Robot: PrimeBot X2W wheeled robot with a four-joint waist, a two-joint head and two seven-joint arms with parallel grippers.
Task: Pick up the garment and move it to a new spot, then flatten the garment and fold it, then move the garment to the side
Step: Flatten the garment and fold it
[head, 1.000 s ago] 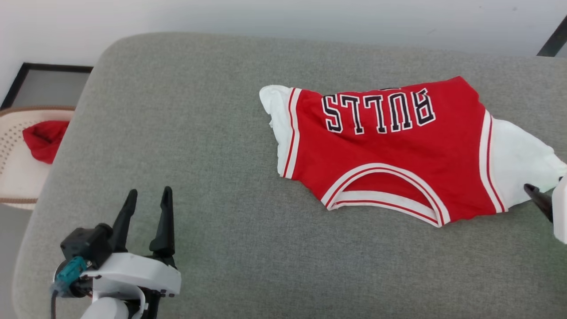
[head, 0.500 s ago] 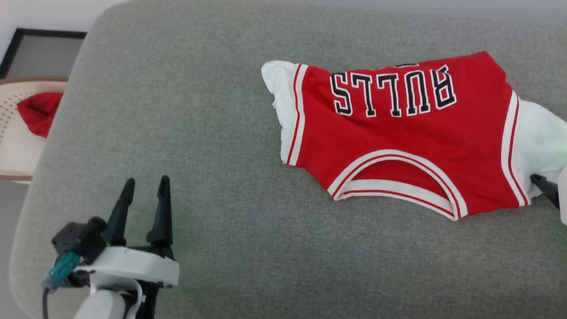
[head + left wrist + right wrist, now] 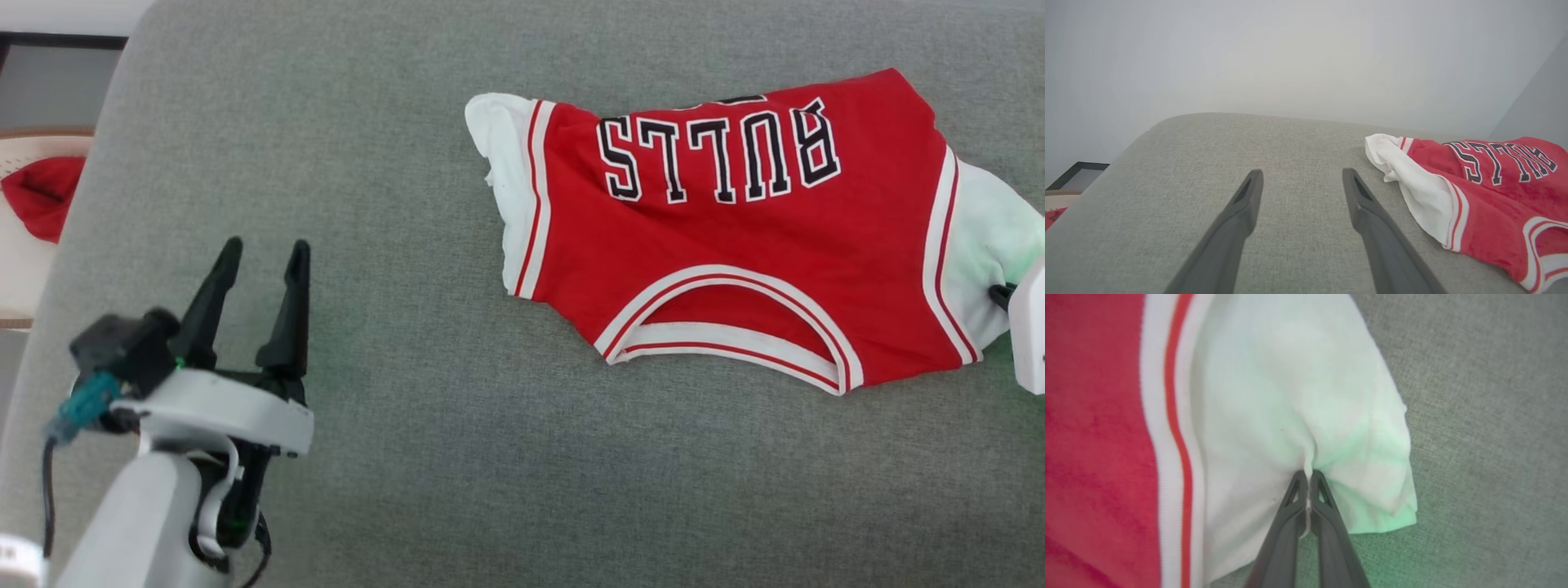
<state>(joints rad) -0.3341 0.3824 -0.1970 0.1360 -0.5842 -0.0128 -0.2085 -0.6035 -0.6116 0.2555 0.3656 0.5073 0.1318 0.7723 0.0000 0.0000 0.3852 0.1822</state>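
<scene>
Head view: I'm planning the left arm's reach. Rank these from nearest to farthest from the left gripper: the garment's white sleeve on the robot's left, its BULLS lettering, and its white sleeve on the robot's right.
1. Left white sleeve, nearest the left gripper.
2. BULLS lettering, in between.
3. Right white sleeve, at the far right edge.

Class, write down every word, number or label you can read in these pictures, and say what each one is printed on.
"BULLS": black letters outlined in white on the red chest of the garment; they read upside down in the head view and slanted in the left wrist view.
A black sliver at the garment's far edge, beyond the letters: too little shows to read.
No other text is legible.
</scene>
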